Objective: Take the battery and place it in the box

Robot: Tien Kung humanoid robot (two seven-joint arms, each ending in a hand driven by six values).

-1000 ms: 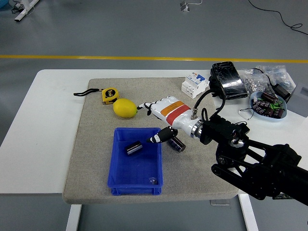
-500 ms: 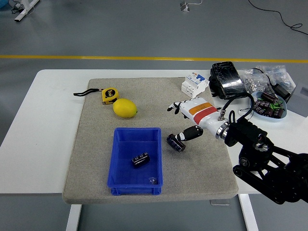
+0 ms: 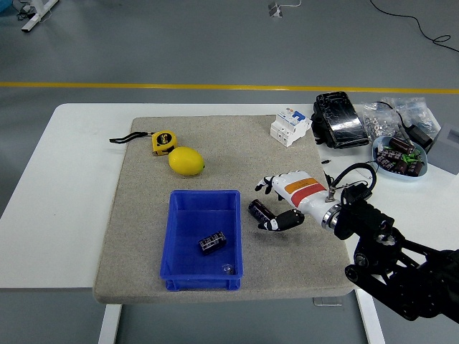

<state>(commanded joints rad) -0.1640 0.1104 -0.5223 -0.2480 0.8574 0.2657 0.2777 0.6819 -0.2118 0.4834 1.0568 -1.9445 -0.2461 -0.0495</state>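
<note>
The right hand (image 3: 287, 199) enters from the lower right and hovers low over the grey mat (image 3: 136, 215), to the right of the blue box (image 3: 176, 269). Its fingers (image 3: 267, 183) are spread and released; they grasp nothing. The thumb points down-left toward a dark cylindrical battery (image 3: 259, 211) that lies on the mat just beside the box's right wall, outside it. Whether the thumb tip touches this battery cannot be determined from the head view.

A second battery (image 3: 212, 241) lies on its side inside the box, on the floor of the box right of centre. A small dark item (image 3: 228, 269) sits in the box's near right corner (too small to identify).

Other items on the mat:
- A lemon (image 3: 186, 160), beyond the box's far edge.
- A yellow tape measure (image 3: 163, 142) with a black strap, just beyond the lemon and touching it.
- A white circuit breaker (image 3: 290, 127), at the far right edge of the mat.

On the bare white desk (image 3: 50, 186) to the right of the mat lie a black pouch (image 3: 337, 120), clear plastic bags (image 3: 401, 115) of small parts, and a pale blue bowl (image 3: 424, 168) holding more dark cylindrical parts.
</note>
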